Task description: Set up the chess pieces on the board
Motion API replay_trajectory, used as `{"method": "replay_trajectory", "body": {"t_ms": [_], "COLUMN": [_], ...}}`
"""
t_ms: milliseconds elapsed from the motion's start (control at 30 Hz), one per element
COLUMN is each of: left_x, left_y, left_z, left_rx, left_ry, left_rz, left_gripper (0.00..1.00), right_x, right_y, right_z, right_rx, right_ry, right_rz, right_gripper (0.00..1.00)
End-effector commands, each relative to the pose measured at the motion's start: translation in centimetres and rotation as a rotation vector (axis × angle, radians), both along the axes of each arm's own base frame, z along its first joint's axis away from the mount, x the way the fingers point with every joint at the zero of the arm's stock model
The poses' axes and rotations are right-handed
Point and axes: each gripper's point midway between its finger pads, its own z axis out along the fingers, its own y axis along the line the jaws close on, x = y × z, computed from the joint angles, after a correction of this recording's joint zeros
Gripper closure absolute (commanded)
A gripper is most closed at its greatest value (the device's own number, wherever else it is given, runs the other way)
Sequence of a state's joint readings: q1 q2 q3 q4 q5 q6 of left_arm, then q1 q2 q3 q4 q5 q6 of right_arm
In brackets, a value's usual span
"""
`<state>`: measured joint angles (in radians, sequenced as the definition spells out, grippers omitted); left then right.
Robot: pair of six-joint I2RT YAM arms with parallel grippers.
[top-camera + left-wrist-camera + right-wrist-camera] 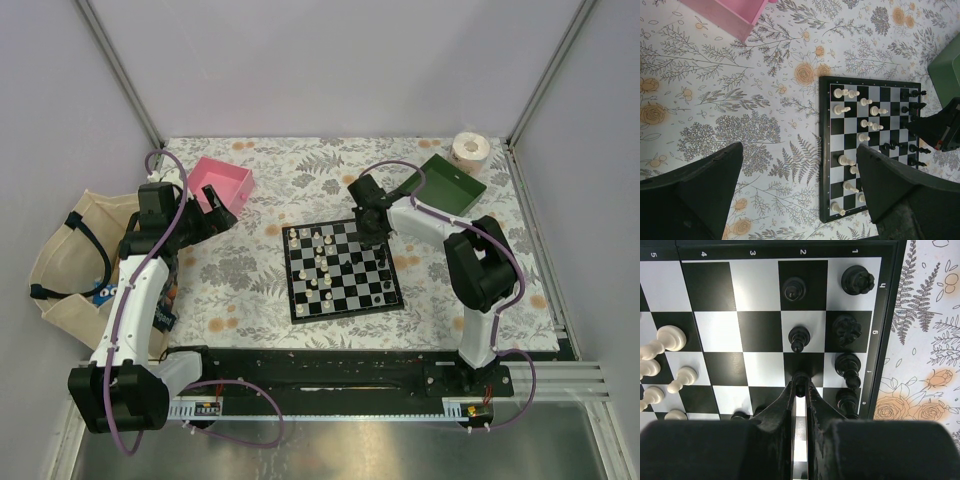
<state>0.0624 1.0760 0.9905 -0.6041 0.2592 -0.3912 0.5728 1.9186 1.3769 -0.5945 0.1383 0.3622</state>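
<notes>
The board (345, 314) lies mid-table, with cream-white chess pieces (319, 256) on its left half and black ones (384, 291) towards its right edge. My right gripper (371, 234) hangs low over the board's far right part. In the right wrist view it (800, 388) is shut on a black pawn (800, 380) over a dark square beside the black back row (848, 368). Two more black pawns (799, 338) stand ahead in the same column. My left gripper (800, 185) is open and holds nothing, over the flowered cloth left of the board (824, 150), close to the pink tray (226, 182).
A green tray (452, 182) sits at the back right, with a roll of white paper behind it. A cloth bag (70, 262) lies off the table's left edge. Grey walls close in the back and sides.
</notes>
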Motion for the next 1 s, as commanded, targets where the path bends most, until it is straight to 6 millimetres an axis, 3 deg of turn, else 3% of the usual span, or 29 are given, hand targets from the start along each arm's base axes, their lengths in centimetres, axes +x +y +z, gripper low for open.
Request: {"method": "replay_trajectory", "body": {"t_ms": [0,433,567,733,967], "left_x": [0.7,0.7,0.7,0.6,0.6], "left_y": [-0.1,-0.1,-0.1,-0.1,-0.1], "left_z": [1.1,1.1,1.1,1.1,1.2], "left_rx": [0.0,-0.002,-0.003,-0.005,-0.005], "left_ry": [-0.047,-0.047,-0.045,-0.046,-0.049], "left_rz": [-0.016,-0.017,-0.018,-0.02,-0.02], "left_gripper": [0.01,0.01,0.01,0.01,0.01], "right_x": [1.8,2.0,1.7,1.5,1.1], "right_y": [0.2,0.1,-0.2,0.0,0.5], "right_z": [0.8,0.4,0.5,1.7,4.3], "right_rx": [0.011,0.007,0.006,0.027,0.085], "right_ry": [-0.051,-0.048,-0.049,-0.069,-0.103], "right_rz": [-0.012,-0.015,-0.018,-0.003,0.016], "right_gripper": [0.89,0.88,0.81,0.7,0.66]}}
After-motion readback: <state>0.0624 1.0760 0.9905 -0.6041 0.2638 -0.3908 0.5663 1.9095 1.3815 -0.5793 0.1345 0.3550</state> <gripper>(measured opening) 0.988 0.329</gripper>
